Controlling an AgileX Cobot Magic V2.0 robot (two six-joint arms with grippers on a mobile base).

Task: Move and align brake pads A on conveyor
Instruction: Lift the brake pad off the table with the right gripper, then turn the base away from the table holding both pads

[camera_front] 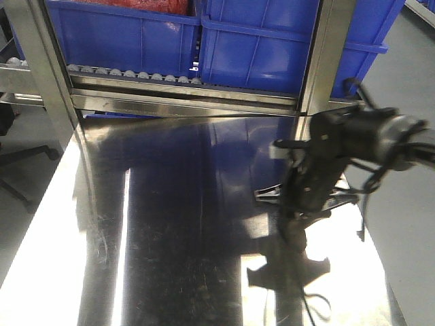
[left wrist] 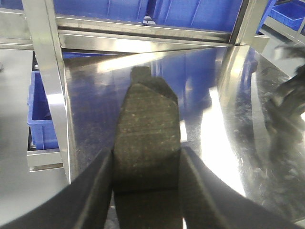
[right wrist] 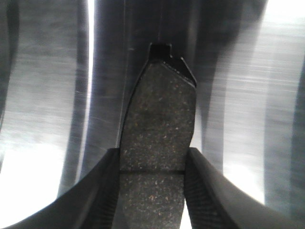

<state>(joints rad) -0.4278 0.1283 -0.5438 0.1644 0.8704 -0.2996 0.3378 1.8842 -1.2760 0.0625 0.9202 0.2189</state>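
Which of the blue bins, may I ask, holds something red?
The front view's leftmost bin; red contents show above its rim, none above its neighbour.

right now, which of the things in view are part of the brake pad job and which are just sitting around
Part of the job:
- brake pad, clamped in the left gripper
- second brake pad, clamped in the right gripper
- the conveyor is not in view

Just there:
- steel table
- blue bins
- white rollers
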